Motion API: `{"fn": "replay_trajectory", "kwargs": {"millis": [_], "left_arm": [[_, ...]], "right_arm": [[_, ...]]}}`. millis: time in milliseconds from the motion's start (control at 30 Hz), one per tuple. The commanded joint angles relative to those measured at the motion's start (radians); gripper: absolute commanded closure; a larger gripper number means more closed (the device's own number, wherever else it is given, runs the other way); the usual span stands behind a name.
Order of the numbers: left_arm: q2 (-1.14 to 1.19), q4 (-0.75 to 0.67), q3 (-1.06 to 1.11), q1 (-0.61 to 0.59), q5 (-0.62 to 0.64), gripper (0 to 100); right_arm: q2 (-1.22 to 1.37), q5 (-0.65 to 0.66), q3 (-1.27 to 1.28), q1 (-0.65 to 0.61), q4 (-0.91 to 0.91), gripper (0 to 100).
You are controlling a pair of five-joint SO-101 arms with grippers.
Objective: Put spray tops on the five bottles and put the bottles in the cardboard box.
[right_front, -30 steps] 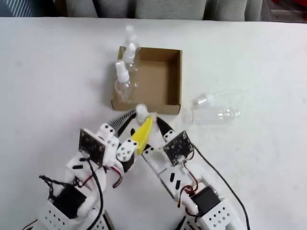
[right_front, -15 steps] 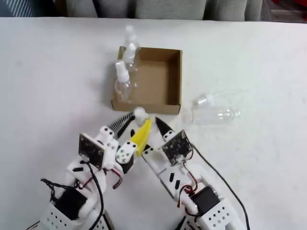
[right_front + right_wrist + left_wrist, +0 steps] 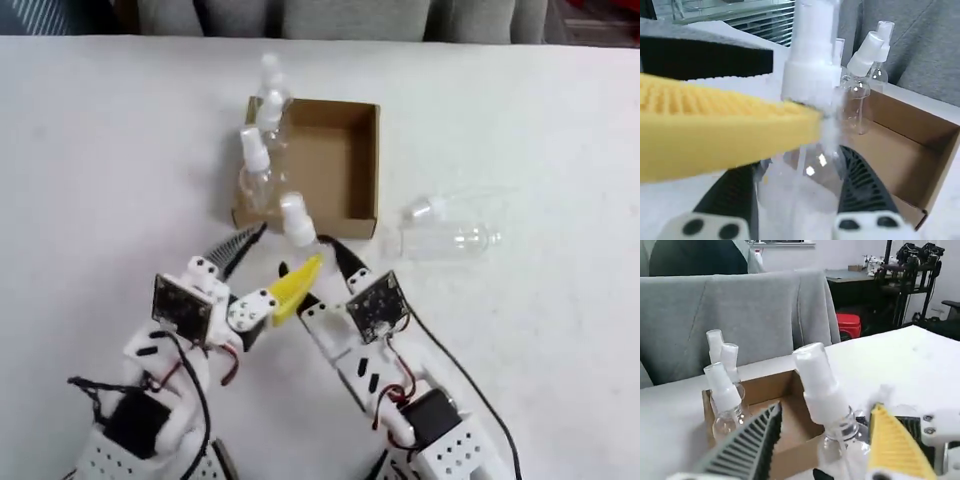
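Count: five bottles, five spray tops, one cardboard box (image 3: 345,160). Along the box's left wall: three topped bottles (image 3: 257,170), upright, apparently inside; judged done. Nearer the arms: left gripper (image 3: 290,245) spread wide either side of the neck of the fourth bottle (image 3: 297,222), topped, upright just outside the box's near wall, clamped low by the right gripper (image 3: 797,175). Remaining: box this one. Far right: fifth bottle (image 3: 455,240) lying on the table (image 3: 560,120), spray top (image 3: 420,210) just beside; fitted or loose, cannot tell.

It is looking like a lab workroom: grey chairs (image 3: 350,18) are lining the white table (image 3: 520,120) at twelve o'clock, while a cluttered bench (image 3: 850,275), black equipment rack (image 3: 912,270) and red bin (image 3: 849,325) are standing beyond.
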Motion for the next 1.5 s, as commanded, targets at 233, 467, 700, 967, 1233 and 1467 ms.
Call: {"fn": "replay_trajectory", "kwargs": {"millis": [233, 467, 700, 967, 1233, 1467], "left_arm": [[-0.015, 0.322, -0.252, -0.01, -0.012, 73], [-0.015, 0.339, -0.262, -0.019, -0.017, 92], [-0.015, 0.342, -0.265, -0.165, -0.014, 94], [-0.015, 0.341, -0.137, -0.371, -0.012, 98], [-0.015, 0.333, 0.029, -0.427, -0.012, 98], [-0.015, 0.333, 0.118, -0.506, -0.018, 98]], "right_arm": [[-0.01, 0.005, 0.008, 0.01, -0.024, 98.2], [-0.01, 0.005, 0.008, 0.01, -0.024, 98.2], [-0.01, 0.005, 0.008, 0.01, -0.021, 98.2], [-0.01, 0.005, 0.008, 0.021, -0.024, 98.2], [-0.01, 0.005, 0.006, 0.116, -0.084, 98.2], [-0.01, 0.005, 0.002, 0.219, -0.311, 98.2]]}}
